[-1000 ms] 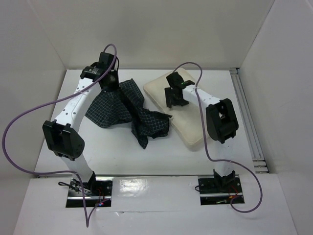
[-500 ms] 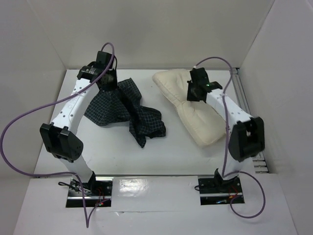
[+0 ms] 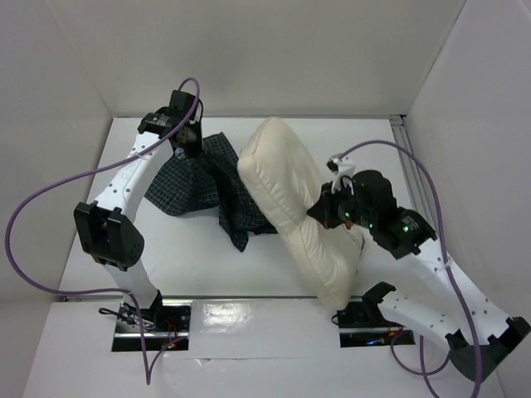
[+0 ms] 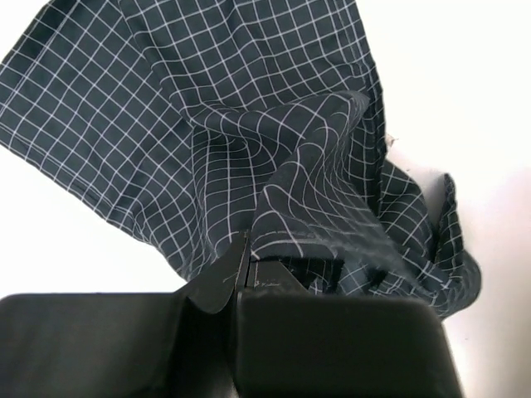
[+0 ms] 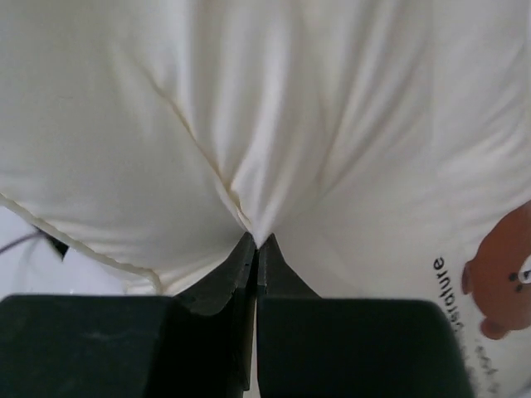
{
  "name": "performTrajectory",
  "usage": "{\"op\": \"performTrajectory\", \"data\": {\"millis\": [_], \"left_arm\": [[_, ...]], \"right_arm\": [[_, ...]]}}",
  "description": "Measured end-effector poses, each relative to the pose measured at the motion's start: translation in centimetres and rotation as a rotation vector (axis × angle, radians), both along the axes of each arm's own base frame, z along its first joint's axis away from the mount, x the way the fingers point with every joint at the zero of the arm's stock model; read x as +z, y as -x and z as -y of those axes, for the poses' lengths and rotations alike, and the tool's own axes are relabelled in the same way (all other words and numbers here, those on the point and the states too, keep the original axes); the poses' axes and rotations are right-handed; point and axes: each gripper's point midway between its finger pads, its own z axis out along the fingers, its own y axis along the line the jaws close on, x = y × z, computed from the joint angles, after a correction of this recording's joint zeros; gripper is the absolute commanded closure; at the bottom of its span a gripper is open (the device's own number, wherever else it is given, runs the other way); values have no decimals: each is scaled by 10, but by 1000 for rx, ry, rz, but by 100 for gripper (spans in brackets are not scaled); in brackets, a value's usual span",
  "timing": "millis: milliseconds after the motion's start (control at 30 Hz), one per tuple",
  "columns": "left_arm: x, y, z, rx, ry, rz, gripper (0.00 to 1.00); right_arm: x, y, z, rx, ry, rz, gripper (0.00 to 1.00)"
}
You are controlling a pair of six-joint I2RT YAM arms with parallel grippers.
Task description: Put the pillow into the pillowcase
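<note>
The cream pillow (image 3: 286,211) stands tilted on its long edge in the middle of the table, lifted off the surface. My right gripper (image 3: 325,214) is shut on a pinch of the pillow's (image 5: 274,133) fabric at its right side; the bear print (image 5: 502,282) shows at the right of the right wrist view. The dark checked pillowcase (image 3: 199,178) lies crumpled at the back left, partly behind the pillow. My left gripper (image 3: 184,137) is shut on the pillowcase's (image 4: 249,141) back edge, the cloth bunching up from its fingertips (image 4: 246,264).
White walls close in the table at the back and both sides. A purple cable (image 3: 50,199) loops left of the left arm. A metal rail (image 3: 419,199) runs along the right edge. The right arm's elbow (image 3: 481,348) hangs at the near right corner.
The right gripper closed on the pillow and pulled it up and toward the near middle, tipping it onto its edge over the pillowcase's right part. The left arm has hardly moved.
</note>
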Motion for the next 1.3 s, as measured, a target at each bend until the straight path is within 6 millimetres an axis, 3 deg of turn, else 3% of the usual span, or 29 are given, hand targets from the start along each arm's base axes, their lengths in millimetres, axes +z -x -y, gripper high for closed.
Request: {"op": "performTrajectory", "data": {"millis": [167,433,600,1100,1300], "left_arm": [[-20,8,-2,-11,-21,-52,100],[-20,1,1,-3,-12,-47,100],[-15,-19,8,9,3,-25,100],[-36,-16,6,13,-11,-79,100],[-39,-16,7,13,-13,-86,100]], "right_arm": [[-34,34,-7,107,5,-82,100],[-75,39,-25,166,99,-173,100],[-76,46,-32,207,114,-160,100],[-49,68,-43,328,49,-88,100],[-62,71,-52,385,66,-133,100]]}}
